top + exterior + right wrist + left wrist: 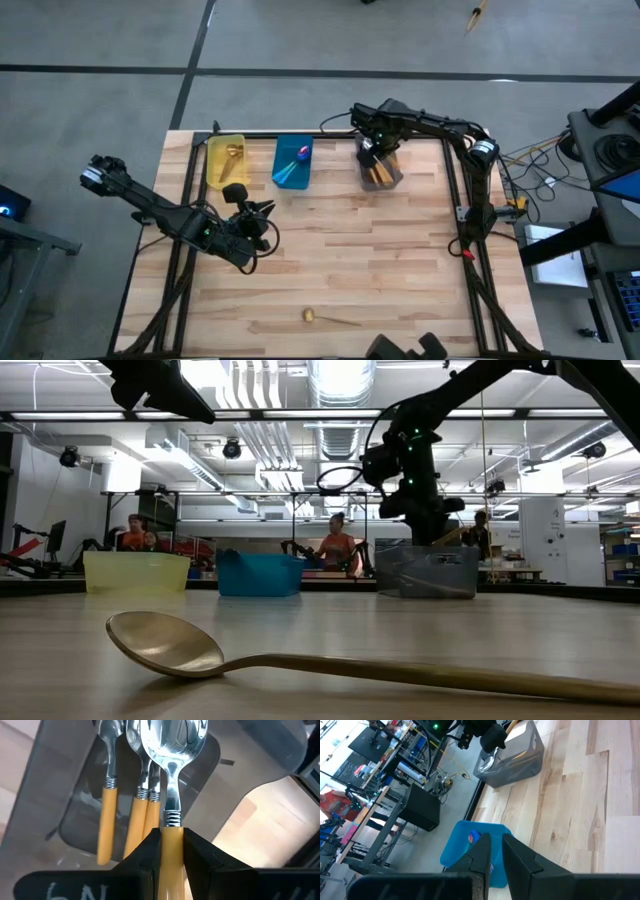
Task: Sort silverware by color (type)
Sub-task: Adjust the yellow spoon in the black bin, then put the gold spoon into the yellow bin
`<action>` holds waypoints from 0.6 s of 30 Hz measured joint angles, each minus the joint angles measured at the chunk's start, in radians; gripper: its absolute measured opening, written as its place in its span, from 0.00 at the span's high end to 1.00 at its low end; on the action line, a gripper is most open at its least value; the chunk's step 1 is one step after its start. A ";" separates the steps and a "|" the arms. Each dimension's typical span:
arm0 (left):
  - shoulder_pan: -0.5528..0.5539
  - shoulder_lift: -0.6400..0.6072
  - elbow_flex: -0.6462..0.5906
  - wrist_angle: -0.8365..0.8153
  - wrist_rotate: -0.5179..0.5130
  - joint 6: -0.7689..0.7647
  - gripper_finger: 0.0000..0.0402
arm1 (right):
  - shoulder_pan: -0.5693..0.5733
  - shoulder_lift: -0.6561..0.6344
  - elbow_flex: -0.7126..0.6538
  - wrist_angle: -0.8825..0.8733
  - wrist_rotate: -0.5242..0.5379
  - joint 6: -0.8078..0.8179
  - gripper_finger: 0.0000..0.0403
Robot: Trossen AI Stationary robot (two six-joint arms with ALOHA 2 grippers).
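Spoon held over grey bin

Right gripper (171, 851) poised above the translucent grey rectangular bin (381, 170), fingers clamped on the orange handle of a silver-bowled spoon (172, 750), bowl pointing away from the wrist. Directly beneath that spoon, inside the bin: three more silver spoons with orange handles (107, 815), lying side by side. Beyond this gripper toward the table's left: blue rectangular bin (293, 163) with purple-and-teal spoons (301, 156) inside, then yellow rectangular bin (226, 160) with thin gold spoons (234, 152) in it.

Left gripper (495, 851) hanging over bare wooden table (330, 260), just short of the blue bin, fingers nearly together with nothing between them. Well behind both grippers, near the table's front edge: one all-gold spoon (300, 660) flat on the wood, bowl up, untouched.

Past the table, in the low view: people in orange shirts (336, 547) at benches.
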 joint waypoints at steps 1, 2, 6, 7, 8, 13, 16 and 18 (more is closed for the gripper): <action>0.000 0.000 0.000 0.000 0.000 0.000 0.93 | 0.001 0.000 -0.003 0.012 0.000 0.004 0.87; 0.000 0.000 0.000 0.000 0.000 0.000 0.93 | 0.002 0.000 -0.007 0.025 0.000 0.008 0.87; 0.000 0.000 0.000 0.000 0.000 0.000 0.93 | 0.006 0.000 -0.021 0.046 0.000 0.014 0.87; 0.000 0.000 0.000 0.000 0.000 0.000 0.93 | 0.006 0.000 -0.025 0.046 0.000 0.015 0.87; 0.000 0.000 0.000 0.000 0.000 0.000 0.93 | 0.007 0.000 -0.027 0.045 -0.001 0.019 0.87; 0.000 0.000 0.000 0.000 0.000 0.000 0.93 | 0.011 0.000 -0.041 0.068 0.000 0.029 0.82; 0.000 0.000 0.000 0.000 0.000 0.000 0.93 | 0.012 0.000 -0.053 0.091 0.000 0.031 0.75; 0.000 0.000 0.000 0.000 0.000 0.000 0.93 | 0.011 0.000 -0.058 0.096 0.000 0.031 0.70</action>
